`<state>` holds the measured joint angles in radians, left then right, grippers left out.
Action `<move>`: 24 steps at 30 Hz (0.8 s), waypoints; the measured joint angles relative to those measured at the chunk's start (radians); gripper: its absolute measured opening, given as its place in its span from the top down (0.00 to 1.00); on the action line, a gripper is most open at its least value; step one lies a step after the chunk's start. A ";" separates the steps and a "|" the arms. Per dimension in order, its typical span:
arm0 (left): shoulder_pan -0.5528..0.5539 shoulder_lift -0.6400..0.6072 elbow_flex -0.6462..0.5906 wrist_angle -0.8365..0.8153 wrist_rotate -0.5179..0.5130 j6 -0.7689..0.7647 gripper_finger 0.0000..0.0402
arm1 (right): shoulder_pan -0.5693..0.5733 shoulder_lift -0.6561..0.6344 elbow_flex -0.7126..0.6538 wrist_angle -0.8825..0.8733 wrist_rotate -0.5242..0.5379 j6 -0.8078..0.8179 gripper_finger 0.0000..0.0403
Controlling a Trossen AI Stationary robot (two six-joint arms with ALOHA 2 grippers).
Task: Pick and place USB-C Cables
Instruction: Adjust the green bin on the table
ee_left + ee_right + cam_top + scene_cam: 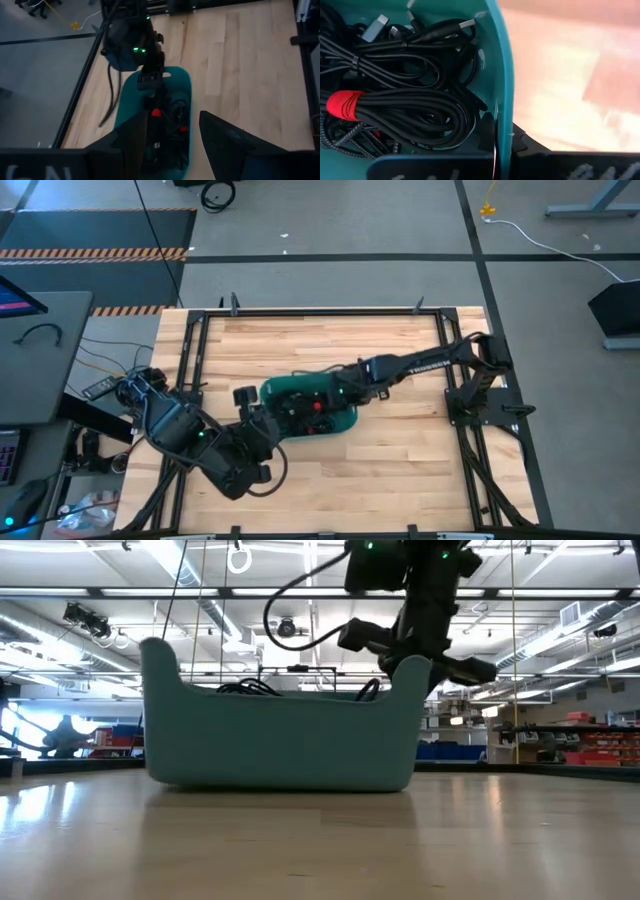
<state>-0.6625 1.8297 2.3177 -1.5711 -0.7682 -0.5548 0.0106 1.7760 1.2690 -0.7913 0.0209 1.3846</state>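
You have the USB-C cables [415, 107] heaped together inside a teal bin [345, 420], which sits near the middle of the bench [400, 460], a touch toward 9 o'clock. They are thin black cords, loosely coiled and tangled over one another. One thicker bundle is bound with a red tie [342, 105]; beside it you can see a braided, speckled cord. Silver plug ends [375, 25] poke out at the far side of the heap. From table height, only a few black loops [245, 688] rise just above the bin's rim.
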 joint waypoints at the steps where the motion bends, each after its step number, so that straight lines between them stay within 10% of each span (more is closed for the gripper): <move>1: -0.005 0.000 0.000 0.000 0.000 0.000 0.53 | 0.018 0.000 0.000 -0.012 0.006 0.018 1.00; 24: -0.038 0.000 0.000 0.000 0.000 -0.008 0.53 | 0.304 -0.027 -0.004 -0.207 0.058 0.382 1.00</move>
<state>-0.7010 1.8297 2.3177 -1.5708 -0.7681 -0.5632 0.3147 1.7494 1.2647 -0.9981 0.0791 1.7670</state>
